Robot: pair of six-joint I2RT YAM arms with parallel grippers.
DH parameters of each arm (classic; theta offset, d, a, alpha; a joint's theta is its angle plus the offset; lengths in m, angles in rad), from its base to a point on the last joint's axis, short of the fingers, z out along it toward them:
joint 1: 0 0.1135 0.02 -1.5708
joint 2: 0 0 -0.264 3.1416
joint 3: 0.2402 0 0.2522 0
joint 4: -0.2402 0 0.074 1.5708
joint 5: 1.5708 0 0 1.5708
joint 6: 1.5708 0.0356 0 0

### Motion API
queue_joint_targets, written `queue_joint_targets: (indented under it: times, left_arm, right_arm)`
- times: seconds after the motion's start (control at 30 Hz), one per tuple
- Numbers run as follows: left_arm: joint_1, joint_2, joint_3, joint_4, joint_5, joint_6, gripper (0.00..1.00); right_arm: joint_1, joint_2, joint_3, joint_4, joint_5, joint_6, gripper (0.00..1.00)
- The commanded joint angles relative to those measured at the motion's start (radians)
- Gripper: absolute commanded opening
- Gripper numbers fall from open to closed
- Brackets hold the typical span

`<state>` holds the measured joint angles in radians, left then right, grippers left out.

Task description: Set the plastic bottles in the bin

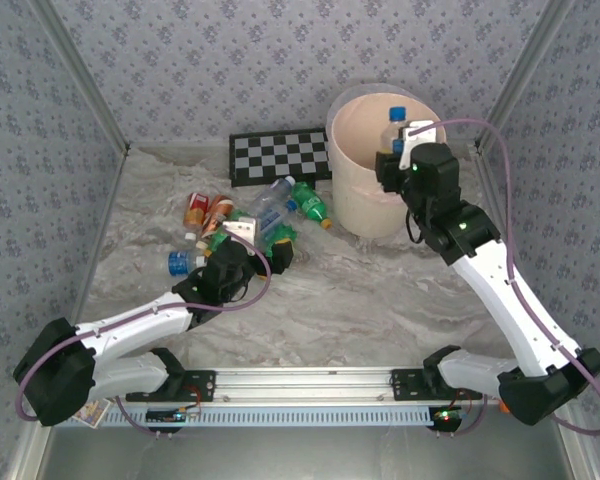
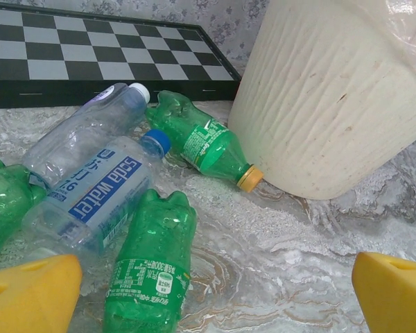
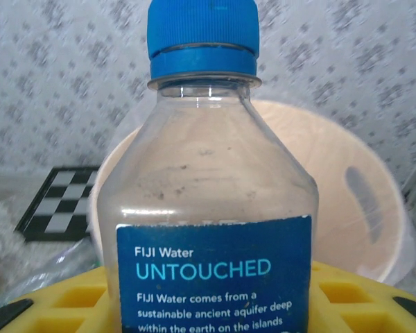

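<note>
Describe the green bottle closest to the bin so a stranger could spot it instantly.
Find the big cream bin at the table's far side. Left of its base lies a green bottle, its yellow cap pointing at the bin wall. The other green bottles lie farther away, and its nearest neighbours are clear.

Mostly open bin (image 1: 365, 205) mouth, bottles (image 1: 255, 222) crowd table (image 1: 360, 300) left of it, checkerboard (image 1: 280, 157) behind, near table bare.
</note>
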<state>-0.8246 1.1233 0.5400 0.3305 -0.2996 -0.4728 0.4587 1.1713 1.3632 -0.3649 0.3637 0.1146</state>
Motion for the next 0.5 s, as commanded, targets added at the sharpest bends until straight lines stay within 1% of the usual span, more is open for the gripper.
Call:
queue_joint_targets:
  times: [0.0, 0.1, 0.23, 0.37, 0.47]
  left_arm:
    - [0.003, -0.001, 0.016, 0.034, 0.012, -0.001, 1.0]
    - [0.003, -0.005, 0.014, 0.033, 0.011, 0.0, 1.0]
    - [0.003, -0.016, 0.014, 0.03, 0.013, 0.002, 1.0]
    - [0.002, -0.028, 0.012, 0.028, 0.013, 0.003, 1.0]
    - [0.003, -0.034, 0.012, 0.026, 0.011, 0.006, 1.0]
  right_arm:
    - [-0.04, 0.026, 0.024, 0.133, 0.023, -0.016, 0.48]
    - [-0.108, 0.076, 0.058, 0.172, 0.018, 0.026, 0.47]
    - [-0.175, 0.162, 0.121, 0.201, -0.005, 0.052, 0.47]
    - [-0.188, 0.267, 0.215, 0.175, 0.003, 0.047, 0.48]
    - [-0.188, 0.315, 0.238, 0.172, 0.002, 0.055, 0.48]
